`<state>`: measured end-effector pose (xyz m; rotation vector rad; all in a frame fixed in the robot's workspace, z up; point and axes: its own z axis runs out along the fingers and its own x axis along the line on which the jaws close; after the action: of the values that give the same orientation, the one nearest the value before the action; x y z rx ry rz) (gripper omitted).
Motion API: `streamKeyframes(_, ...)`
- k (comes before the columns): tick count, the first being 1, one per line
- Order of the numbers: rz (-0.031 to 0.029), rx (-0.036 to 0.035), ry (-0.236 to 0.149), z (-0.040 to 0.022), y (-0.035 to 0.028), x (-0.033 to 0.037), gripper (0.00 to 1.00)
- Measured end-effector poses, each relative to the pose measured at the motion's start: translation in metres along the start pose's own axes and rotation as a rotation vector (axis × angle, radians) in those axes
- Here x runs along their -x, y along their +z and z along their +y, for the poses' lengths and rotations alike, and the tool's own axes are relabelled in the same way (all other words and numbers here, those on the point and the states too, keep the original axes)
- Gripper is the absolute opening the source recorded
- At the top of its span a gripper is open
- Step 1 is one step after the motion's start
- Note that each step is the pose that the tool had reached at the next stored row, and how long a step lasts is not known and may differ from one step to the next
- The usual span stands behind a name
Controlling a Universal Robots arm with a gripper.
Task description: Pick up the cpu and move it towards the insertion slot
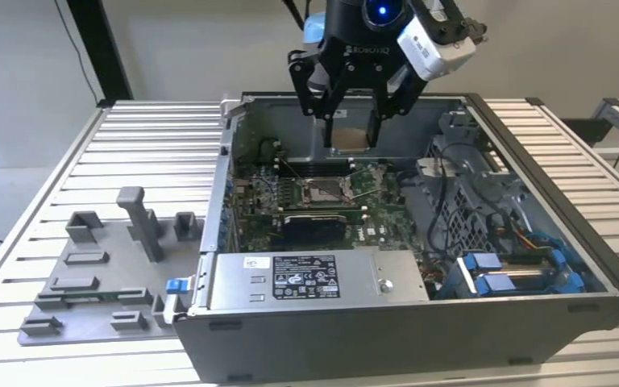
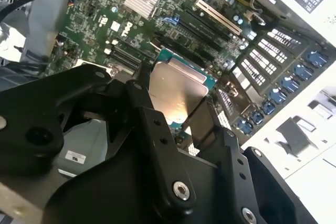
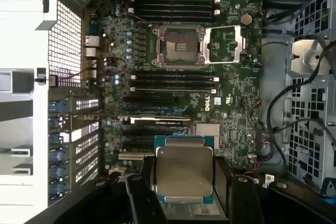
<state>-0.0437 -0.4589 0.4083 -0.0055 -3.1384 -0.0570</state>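
The thin, square, silvery cpu (image 3: pixel 184 170) sits clamped in your black end effector (image 3: pixel 184 182), above the case, with the silver-framed insertion slot (image 3: pixel 179 47) ahead of it on the board.

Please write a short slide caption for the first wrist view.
Gripper holding the cpu above the motherboard, insertion slot open.
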Motion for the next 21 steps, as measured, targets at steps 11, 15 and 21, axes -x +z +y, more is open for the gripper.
streamKeyframes(11, 0.0000, 0.0000, 0.000, 0.0153, 0.0011, -0.0019, 0.00)
streamKeyframes(15, -0.0001, 0.0000, 0.000, 0.0259, 0.0021, -0.0045, 0.00)
streamKeyframes(21, 0.0000, 0.0000, 0.000, 0.0413, 0.0038, -0.0076, 0.00)
